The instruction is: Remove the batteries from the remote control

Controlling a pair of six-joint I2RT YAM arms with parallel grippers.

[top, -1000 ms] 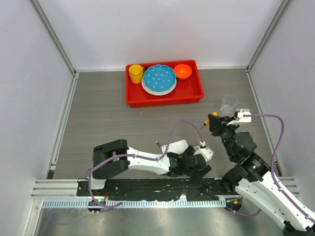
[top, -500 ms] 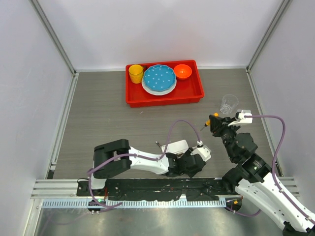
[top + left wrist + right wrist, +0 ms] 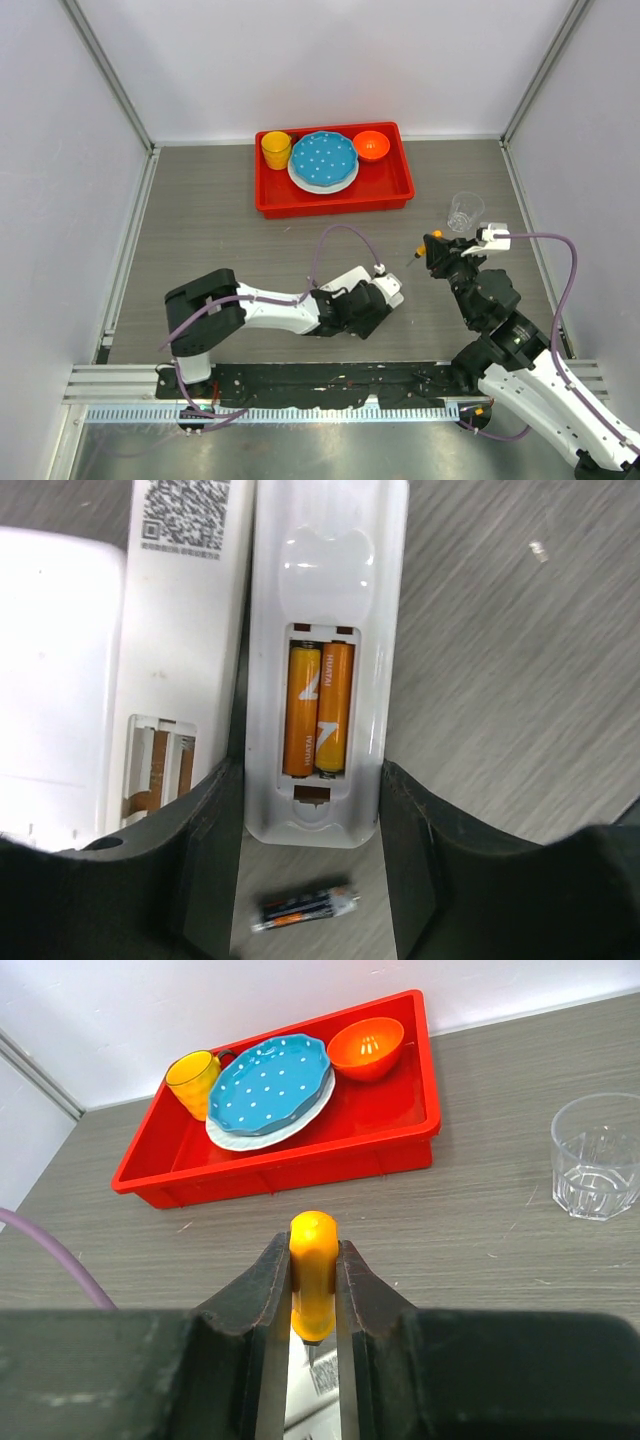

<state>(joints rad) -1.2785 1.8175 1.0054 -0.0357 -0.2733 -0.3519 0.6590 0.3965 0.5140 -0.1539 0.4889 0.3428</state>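
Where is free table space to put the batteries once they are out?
Free: the wide patch between left wall, red tray and left arm; also the strip between tray and remote. Crowded: around the remote, left gripper and loose battery, and by the glass and right gripper.

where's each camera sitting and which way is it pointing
Top external: above and behind the robot, looking down; both arms show.
Left wrist: straight down on the open remote with two batteries; left fingers grip its sides.
Right wrist: low, facing the far wall; right fingers clamp the screwdriver.
Top and right wrist share the red tray and glass.
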